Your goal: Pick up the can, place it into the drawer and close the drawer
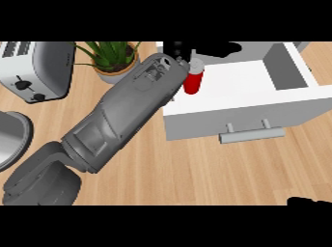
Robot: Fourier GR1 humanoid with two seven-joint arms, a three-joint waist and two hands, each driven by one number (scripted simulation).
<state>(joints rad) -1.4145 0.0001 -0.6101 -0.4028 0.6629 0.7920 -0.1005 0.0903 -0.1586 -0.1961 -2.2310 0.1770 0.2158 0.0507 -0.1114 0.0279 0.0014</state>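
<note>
The white drawer stands pulled open at the upper right, its grey handle facing me. A red can with a pale top is upright over the drawer's left inner part. My left forearm runs from the lower left up to it. The black left hand is open just behind the can, its fingers stretched out to the right. Whether the can rests on the drawer's floor cannot be told. Only a black sliver of my right hand shows at the lower right edge.
A silver toaster sits at the upper left, with a potted plant beside it, close to the drawer's left side. A round steel pot lies at the left edge. Bare wooden counter spreads in front of the drawer.
</note>
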